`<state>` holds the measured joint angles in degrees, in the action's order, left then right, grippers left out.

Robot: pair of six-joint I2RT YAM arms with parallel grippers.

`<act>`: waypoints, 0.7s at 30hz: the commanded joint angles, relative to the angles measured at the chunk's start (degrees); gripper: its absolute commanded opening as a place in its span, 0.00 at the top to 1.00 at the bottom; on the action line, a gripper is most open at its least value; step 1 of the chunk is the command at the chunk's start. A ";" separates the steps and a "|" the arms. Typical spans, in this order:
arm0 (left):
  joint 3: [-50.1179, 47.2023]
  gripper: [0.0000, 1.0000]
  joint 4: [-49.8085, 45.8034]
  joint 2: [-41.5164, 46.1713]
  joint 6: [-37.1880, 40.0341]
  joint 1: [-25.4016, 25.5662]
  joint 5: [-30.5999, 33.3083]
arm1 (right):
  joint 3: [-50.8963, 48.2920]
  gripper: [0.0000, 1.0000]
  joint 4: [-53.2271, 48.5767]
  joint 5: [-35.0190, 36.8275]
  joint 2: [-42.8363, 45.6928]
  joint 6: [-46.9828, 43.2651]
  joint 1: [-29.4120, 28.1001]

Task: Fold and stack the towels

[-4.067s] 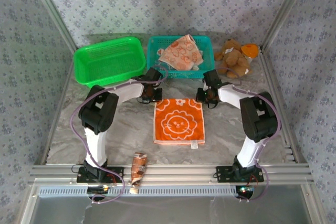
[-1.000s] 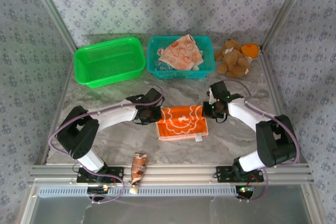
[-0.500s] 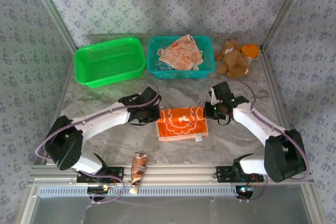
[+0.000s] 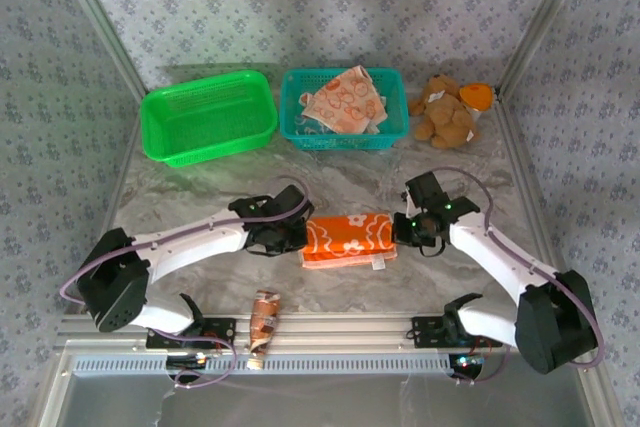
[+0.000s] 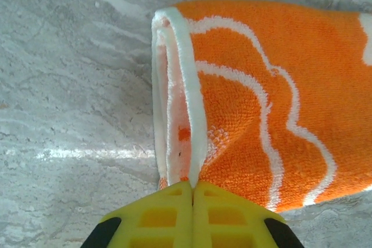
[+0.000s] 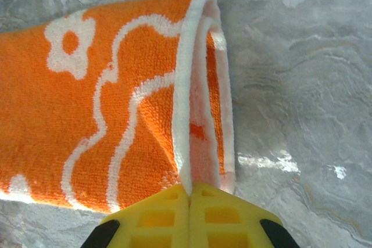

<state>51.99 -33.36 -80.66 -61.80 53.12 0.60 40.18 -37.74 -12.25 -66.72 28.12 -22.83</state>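
1. Pinching the bright orange towel (image 4: 347,237) at both short ends, the left gripper (image 4: 296,234) and the right gripper (image 4: 402,230) face each other low over the middle of the marble-patterned table (image 4: 200,187)
2. The towel lies folded over into a long narrow band between the two grippers, its white print on top and a paler strip of the lower layer showing along the near side
3. Seen from the left wrist, yellow fingertips (image 5: 168,207) are pressed together on the white-bordered edge, where the layers curl apart into a small open loop
4. Seen from the right wrist, the other pair of yellow fingertips (image 6: 224,207) are likewise clamped on the doubled white edge at the opposite end
5. A pale peach towel (image 4: 345,99) sits crumpled in the teal basket (image 4: 395,127) at the back of the table; the green basket (image 4: 208,117) stands just to its left and a brown teddy bear (image 4: 445,112) to its right
6. A small brown packet (image 4: 264,317) lies by the front rail, apart from the orange towel
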 commanded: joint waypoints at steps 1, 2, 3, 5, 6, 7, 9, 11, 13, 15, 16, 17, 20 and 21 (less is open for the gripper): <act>-0.74 1.00 -1.79 1.19 -2.35 1.24 -0.35 | -1.06 1.00 -3.55 1.88 1.39 1.28 -0.37; -0.83 1.00 -1.88 1.18 -2.52 1.52 -0.34 | -1.25 1.00 -3.89 2.03 1.62 1.49 -0.36; -1.04 1.00 -1.90 1.23 -2.75 1.78 -0.21 | -1.49 1.00 -4.17 2.22 2.02 1.69 -0.37; -1.81 1.00 -1.50 1.42 -3.22 2.22 -0.08 | -2.22 1.00 -3.70 2.05 2.59 2.04 -0.42; -2.43 1.00 -1.05 1.47 -3.67 2.40 -0.16 | -2.80 1.00 -3.14 1.97 2.73 2.28 -0.46; -3.08 1.00 -0.52 1.40 -4.00 2.50 -0.23 | -3.37 1.00 -2.46 1.80 2.61 2.68 -0.55; -3.86 1.00 -0.07 1.19 -4.29 2.66 -0.17 | -3.88 1.00 -1.58 1.88 1.68 3.26 -0.68; -4.55 1.00 0.38 0.67 -4.25 2.76 -0.16 | -4.04 1.00 -0.98 1.70 0.80 3.26 -0.98; -4.84 1.00 0.83 -0.06 -3.98 2.78 -0.03 | -4.41 1.00 0.01 1.79 -0.05 3.34 -1.65; -4.66 1.00 1.25 -1.01 -3.43 2.77 -0.16 | -4.85 1.00 0.63 2.12 -0.64 3.50 -2.20; -4.54 1.00 1.12 -1.51 -3.26 2.78 -0.08 | -5.15 1.00 0.99 2.23 -0.99 3.52 -2.40; -4.59 1.00 1.19 -1.85 -3.09 2.78 0.01 | -5.45 1.00 1.31 2.26 -1.25 3.57 -2.54; -4.77 1.00 1.25 -2.83 -2.56 2.76 0.20 | -6.25 1.00 2.23 2.60 -2.47 3.61 -2.68; -4.91 1.00 1.44 -3.14 -2.54 2.75 -0.04 | -6.49 1.00 2.31 2.89 -2.77 3.61 -2.79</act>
<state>47.55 -31.03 -82.67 -64.58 55.68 -0.01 34.74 -35.46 -11.77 -68.47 30.70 -25.34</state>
